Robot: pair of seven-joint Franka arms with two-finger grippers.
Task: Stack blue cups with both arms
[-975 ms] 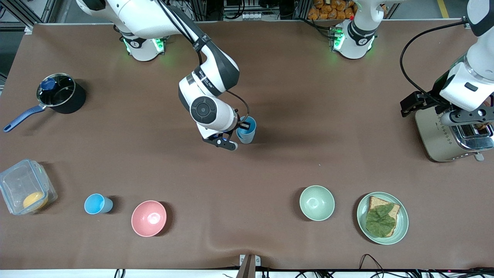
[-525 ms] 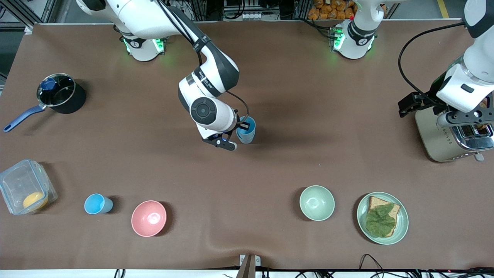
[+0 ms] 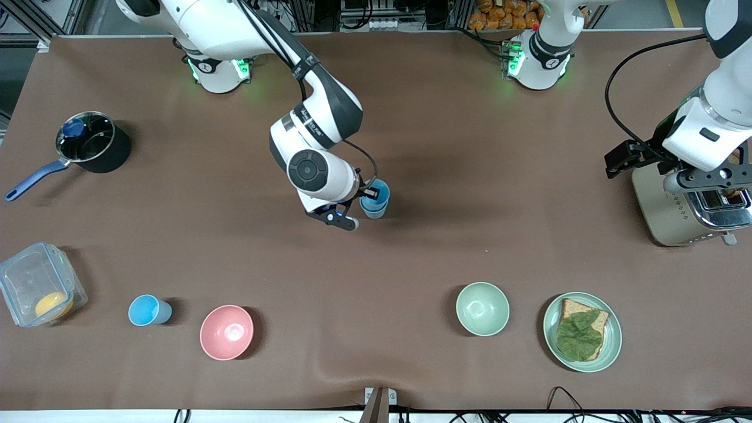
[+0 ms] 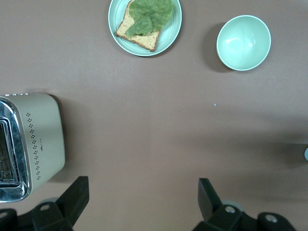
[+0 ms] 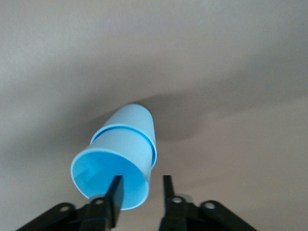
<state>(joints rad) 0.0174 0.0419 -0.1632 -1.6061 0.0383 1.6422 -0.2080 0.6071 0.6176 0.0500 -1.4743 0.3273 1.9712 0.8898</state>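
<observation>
Two blue cups (image 3: 374, 198) stand stacked in the middle of the table, the bright sky-blue one nested inside the paler one (image 5: 127, 144). My right gripper (image 3: 365, 201) is at their rim and open (image 5: 141, 183). One finger is inside the top cup and the other outside, and neither presses the wall. Another sky-blue cup (image 3: 147, 309) stands alone beside the pink bowl (image 3: 227, 332), toward the right arm's end. My left gripper (image 3: 708, 176) hangs open and empty (image 4: 143, 192) over the toaster's edge.
A toaster (image 3: 675, 205) stands at the left arm's end. A pale green bowl (image 3: 482, 308) and a plate with bread and lettuce (image 3: 581, 332) are nearer the front camera. A pot (image 3: 93, 141) and a clear container (image 3: 38, 285) are at the right arm's end.
The right gripper has shifted very slightly at the stacked cups. The left arm has drifted a little toward the table's middle. The cups have not moved.
</observation>
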